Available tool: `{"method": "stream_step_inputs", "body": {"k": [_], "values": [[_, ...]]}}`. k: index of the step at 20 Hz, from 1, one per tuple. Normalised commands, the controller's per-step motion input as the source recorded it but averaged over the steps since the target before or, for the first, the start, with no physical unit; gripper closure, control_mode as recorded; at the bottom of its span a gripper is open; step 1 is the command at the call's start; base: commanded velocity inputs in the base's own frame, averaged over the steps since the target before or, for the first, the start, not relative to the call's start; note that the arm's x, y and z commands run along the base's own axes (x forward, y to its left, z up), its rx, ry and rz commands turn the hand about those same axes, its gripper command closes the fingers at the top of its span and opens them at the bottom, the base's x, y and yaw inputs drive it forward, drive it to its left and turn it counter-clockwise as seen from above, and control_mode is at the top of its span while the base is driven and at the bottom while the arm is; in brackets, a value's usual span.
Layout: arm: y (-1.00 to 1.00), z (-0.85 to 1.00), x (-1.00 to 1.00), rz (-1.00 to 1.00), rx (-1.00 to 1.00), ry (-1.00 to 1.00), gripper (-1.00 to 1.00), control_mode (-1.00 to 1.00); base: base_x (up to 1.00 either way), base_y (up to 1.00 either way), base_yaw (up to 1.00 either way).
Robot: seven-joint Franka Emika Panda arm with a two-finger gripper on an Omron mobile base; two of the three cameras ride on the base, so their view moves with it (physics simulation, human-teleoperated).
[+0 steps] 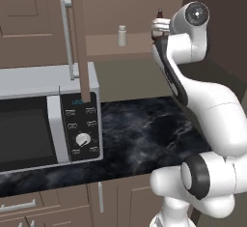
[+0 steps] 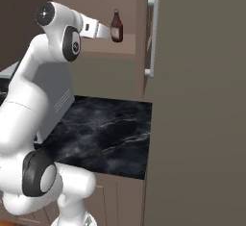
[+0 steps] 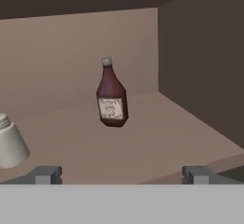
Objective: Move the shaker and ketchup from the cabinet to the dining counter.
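Note:
The ketchup (image 3: 112,96), a dark reddish-brown bottle with a pale label, stands upright on the shelf of the open cabinet (image 3: 143,142). My gripper (image 3: 122,175) is open, its fingers spread wide, and faces the bottle from a short way in front of it without touching. In the right base view the gripper (image 2: 105,31) hangs at shelf height just left of the ketchup (image 2: 116,26). The shaker (image 1: 122,35), a small pale cylinder, stands on the same shelf to the left of the bottle, and the hand view catches it at its left edge (image 3: 10,144). The dining counter is out of view.
The cabinet's open door (image 1: 79,28) with its silver bar handle (image 1: 67,37) juts out left of the arm. A microwave (image 1: 43,120) sits on the black marble worktop (image 1: 144,134) below. Another door (image 2: 197,100) stands close on the right.

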Motion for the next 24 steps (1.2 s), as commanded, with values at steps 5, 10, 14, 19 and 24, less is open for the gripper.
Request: {"method": "stream_step_inputs", "body": {"k": [5,10,14,19,24], "values": [[-0.1,0.08,0.32,0.0,0.0,0.0,-1.0,-1.0,0.0,0.0,0.0],[-0.11,0.0,0.37,0.0,0.0,0.0,-1.0,-1.0,0.0,0.0,0.0],[-0.07,0.0,0.41,0.0,0.0,0.0,-1.0,-1.0,0.0,0.0,0.0],[-0.03,0.0,0.31,0.0,0.0,0.0,-1.0,-1.0,0.0,0.0,0.0],[0.0,0.0,0.3,0.0,0.0,0.0,-1.0,-1.0,0.0,0.0,0.0]]}}
